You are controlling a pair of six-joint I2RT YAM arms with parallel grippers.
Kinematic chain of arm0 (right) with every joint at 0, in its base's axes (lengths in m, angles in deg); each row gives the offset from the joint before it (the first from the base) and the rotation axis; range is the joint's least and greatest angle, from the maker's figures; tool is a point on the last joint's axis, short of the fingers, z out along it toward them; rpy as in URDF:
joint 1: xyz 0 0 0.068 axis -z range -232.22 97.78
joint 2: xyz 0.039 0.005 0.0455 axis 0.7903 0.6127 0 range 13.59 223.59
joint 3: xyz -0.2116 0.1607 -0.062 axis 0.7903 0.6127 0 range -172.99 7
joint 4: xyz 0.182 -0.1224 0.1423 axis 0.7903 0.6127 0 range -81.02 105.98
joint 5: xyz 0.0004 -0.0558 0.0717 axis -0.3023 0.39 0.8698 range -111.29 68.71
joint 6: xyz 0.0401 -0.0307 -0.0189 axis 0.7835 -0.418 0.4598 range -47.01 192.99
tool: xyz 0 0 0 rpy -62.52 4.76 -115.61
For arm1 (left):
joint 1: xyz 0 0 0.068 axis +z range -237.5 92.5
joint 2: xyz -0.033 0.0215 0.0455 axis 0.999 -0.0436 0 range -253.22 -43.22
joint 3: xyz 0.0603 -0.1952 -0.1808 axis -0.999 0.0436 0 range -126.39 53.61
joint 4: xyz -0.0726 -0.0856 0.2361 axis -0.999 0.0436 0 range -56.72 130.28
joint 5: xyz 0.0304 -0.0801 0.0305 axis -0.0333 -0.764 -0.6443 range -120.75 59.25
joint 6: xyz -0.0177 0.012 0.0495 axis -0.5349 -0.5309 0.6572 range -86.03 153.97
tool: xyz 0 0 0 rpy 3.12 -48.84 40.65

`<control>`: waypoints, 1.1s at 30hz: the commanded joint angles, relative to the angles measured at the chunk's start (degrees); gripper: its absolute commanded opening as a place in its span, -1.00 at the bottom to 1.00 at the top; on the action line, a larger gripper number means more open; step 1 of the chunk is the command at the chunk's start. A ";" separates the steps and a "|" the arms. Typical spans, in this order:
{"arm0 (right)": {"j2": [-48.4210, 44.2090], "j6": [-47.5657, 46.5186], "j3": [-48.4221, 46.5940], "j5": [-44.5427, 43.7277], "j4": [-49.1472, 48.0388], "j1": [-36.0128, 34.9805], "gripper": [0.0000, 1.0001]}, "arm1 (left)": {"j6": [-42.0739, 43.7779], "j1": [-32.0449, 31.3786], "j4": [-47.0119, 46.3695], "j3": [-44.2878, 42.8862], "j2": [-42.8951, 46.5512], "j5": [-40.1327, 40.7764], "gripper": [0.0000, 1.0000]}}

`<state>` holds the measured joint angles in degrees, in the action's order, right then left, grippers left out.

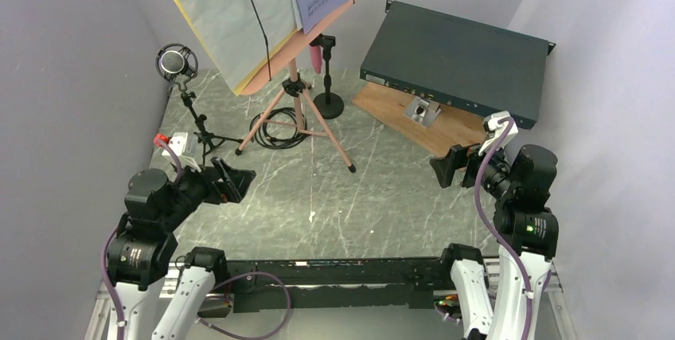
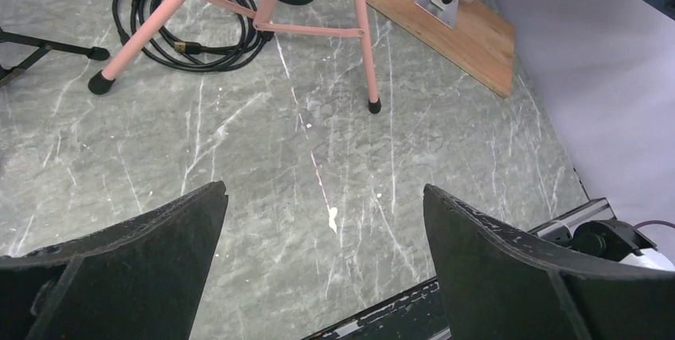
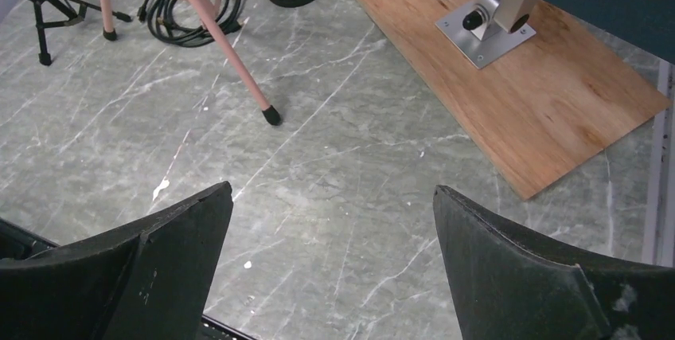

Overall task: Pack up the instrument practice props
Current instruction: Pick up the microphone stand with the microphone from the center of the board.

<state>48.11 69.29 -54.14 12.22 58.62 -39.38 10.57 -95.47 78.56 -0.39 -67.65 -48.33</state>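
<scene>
Hands both spread wide, nothing pinched: left hand (image 1: 232,181) and right hand (image 1: 446,169) are held high over bare bench (image 1: 334,212), apparently staged before any prop is touched. Pink music desk (image 1: 275,65) is seen ahead of the left hand, raised on tripod legs (image 1: 328,133) so sheet-music pages (image 1: 227,13) lean against it; black microphone (image 1: 176,63) is stood beyond, to that hand's left.

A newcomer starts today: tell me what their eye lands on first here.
The pink music stand, tall at far centre with sheet-music pages on its desk, stands out first. Right of it a dark teal rack box sits tilted above a wooden board; at far left stands a black microphone.
</scene>
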 commanded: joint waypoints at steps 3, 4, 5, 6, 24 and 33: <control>1.61 -0.87 -1.05 -2.05 -2.46 0.25 1.00 | 0.47 -0.12 -1.70 -1.46 -1.41 -2.87 0.99; 1.80 -1.51 -0.93 -1.87 -2.45 0.25 1.00 | 0.38 -0.12 -1.58 -1.27 -1.41 -2.63 0.99; 1.98 -2.36 -0.72 -1.36 -2.26 0.25 1.00 | 0.37 -0.12 -1.45 -1.02 -1.49 -2.37 0.99; 2.15 -3.35 -0.50 -0.71 -2.09 0.25 1.00 | 0.56 -0.14 -1.35 -0.71 -1.57 -2.27 0.99; 7.54 -32.87 10.79 27.73 3.43 -0.99 1.00 | -0.64 -0.12 -3.72 9.05 4.47 12.66 0.99; 9.84 -33.39 16.03 24.30 -3.65 -8.40 1.00 | -1.88 -0.19 -8.58 14.24 4.72 18.32 0.99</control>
<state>57.14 37.53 -39.36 35.37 60.98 -45.30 9.22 -95.47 75.50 13.86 -62.71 -33.86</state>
